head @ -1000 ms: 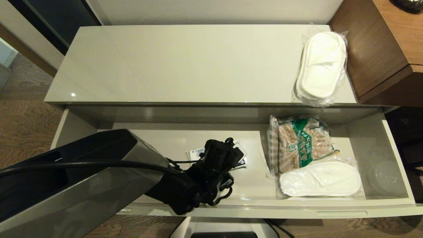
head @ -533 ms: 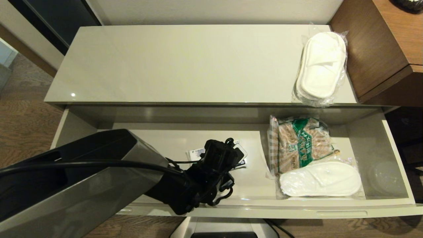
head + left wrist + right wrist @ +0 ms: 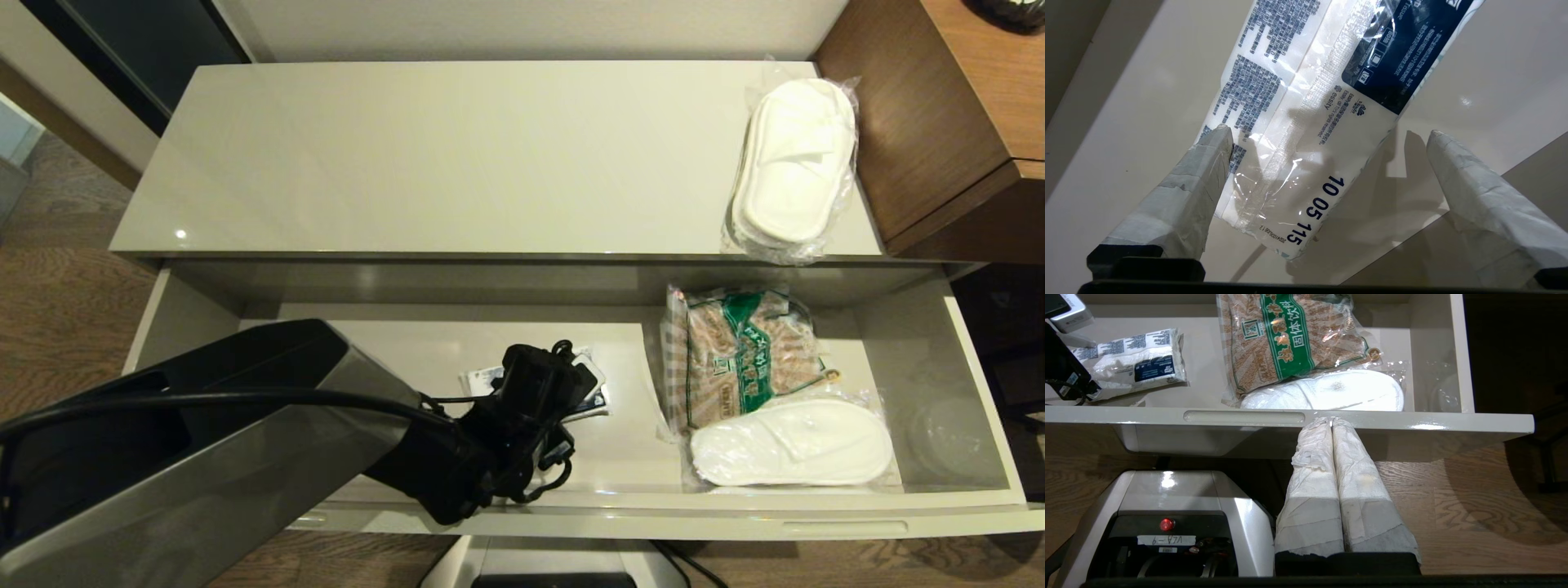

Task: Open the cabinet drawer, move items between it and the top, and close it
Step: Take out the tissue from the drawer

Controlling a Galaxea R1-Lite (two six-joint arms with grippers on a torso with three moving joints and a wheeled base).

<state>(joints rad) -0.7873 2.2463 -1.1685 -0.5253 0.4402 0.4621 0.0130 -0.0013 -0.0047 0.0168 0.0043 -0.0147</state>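
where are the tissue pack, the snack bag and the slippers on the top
tissue pack [image 3: 1306, 134]: left wrist view, its middle seam
snack bag [image 3: 743, 355]: head view, its green band
slippers on the top [image 3: 796, 159]: head view, upper slipper's middle

Drawer [image 3: 963, 343] and cabinet top [image 3: 449, 155]: glossy pale grey-beige. Tissue pack [image 3: 1306, 122]: white, navy panel, blue print. Snack bag [image 3: 747, 351]: brown and green, checked edge. Slippers in drawer [image 3: 792, 445] and slippers on top [image 3: 792, 159]: white, clear wrap. Desk [image 3: 939, 106]: brown wood grain.
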